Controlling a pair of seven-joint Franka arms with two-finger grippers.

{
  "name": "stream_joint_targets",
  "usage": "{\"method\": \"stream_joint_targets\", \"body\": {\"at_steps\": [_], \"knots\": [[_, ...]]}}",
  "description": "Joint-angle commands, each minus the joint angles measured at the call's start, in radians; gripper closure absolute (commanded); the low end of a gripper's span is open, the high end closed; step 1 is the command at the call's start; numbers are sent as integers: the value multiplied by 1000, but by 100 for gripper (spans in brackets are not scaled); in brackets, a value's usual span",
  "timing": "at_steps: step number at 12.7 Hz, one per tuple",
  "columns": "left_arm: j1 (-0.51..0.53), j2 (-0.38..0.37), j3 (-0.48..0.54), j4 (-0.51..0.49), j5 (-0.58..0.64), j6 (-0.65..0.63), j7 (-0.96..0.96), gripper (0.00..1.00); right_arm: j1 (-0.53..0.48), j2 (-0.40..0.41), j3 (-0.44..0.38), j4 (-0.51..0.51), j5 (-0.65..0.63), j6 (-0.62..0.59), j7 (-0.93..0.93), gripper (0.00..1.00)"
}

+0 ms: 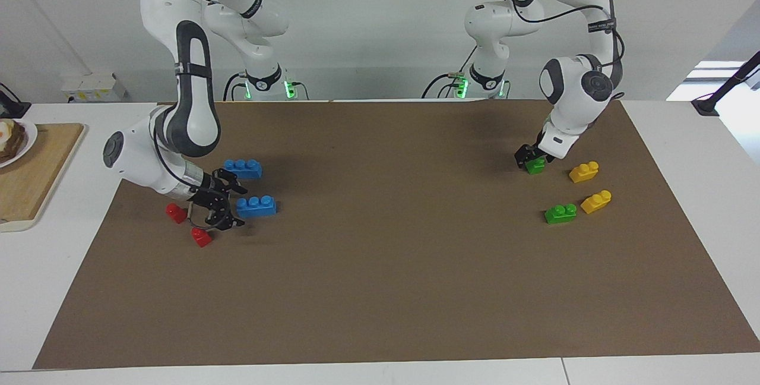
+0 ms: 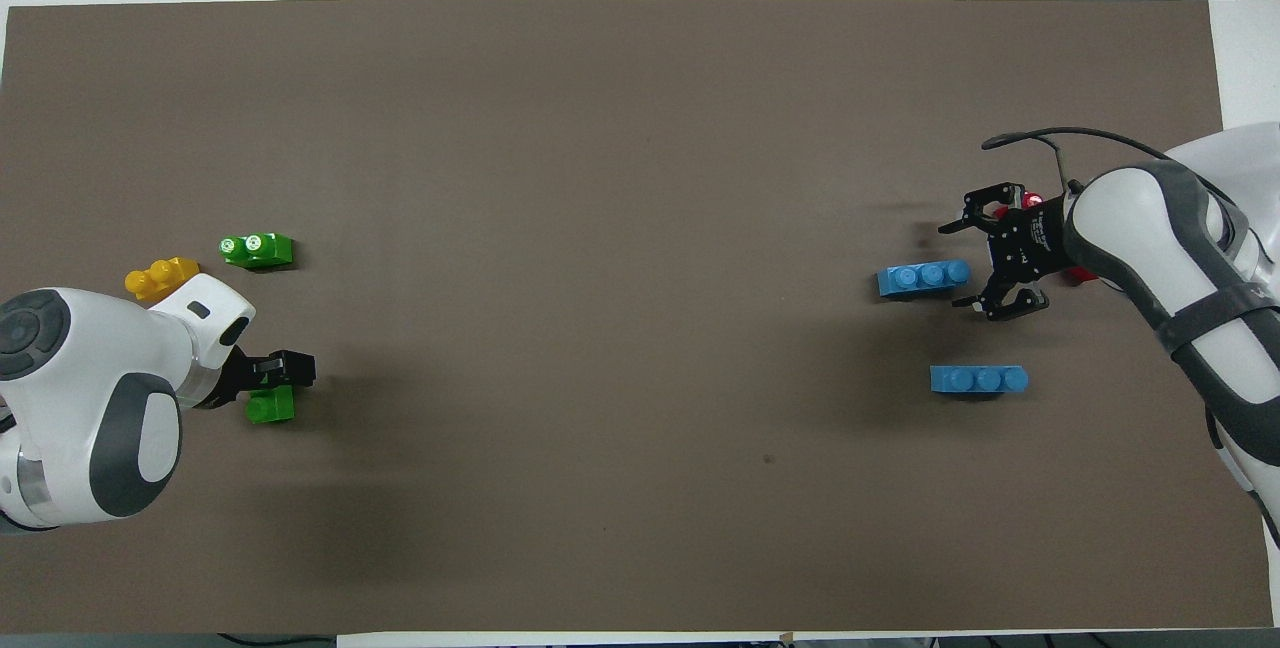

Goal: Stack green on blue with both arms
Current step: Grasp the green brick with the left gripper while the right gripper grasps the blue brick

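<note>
While both arms are down at the brown mat (image 1: 380, 290), you have neither brick lifted. Your left gripper (image 1: 530, 157) sits low at the green brick (image 1: 536, 164) that lies nearer to the robots at the left arm's end; its fingers stand spread about the brick's top, and I cannot tell whether they touch it. In the overhead view that gripper (image 2: 283, 369) covers part of the same green brick (image 2: 270, 406). The second green brick (image 1: 560, 213) lies farther from the robots, just beside a yellow brick (image 1: 596, 201); another yellow brick (image 1: 583, 172) rests near the left gripper.

Your right gripper (image 1: 233, 203) is low at the right arm's end, fingers spread wide, its open mouth at the end of the blue brick (image 1: 256, 205) that lies farther from the robots. The overhead view shows that gripper (image 2: 962, 265) just beside this blue brick (image 2: 923, 279), not around it. The other blue brick (image 1: 243, 169) lies nearer to the robots. Two red bricks (image 1: 176, 213) (image 1: 200, 236) sit beside the right gripper.
</note>
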Motion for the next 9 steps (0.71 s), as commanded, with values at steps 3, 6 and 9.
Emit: {"method": "stream_joint_targets", "body": {"at_steps": [3,6,9], "knots": [[-13,-6,9,-16,16,15,-11,5,-2,-9,1,-35,76,33,-88,18],[-13,-6,8,-16,15,14,-15,25,-2,-9,2,-35,95,32,-92,59],[-15,-6,8,-5,16,11,-24,85,-3,-9,1,-35,98,33,-93,100]]}}
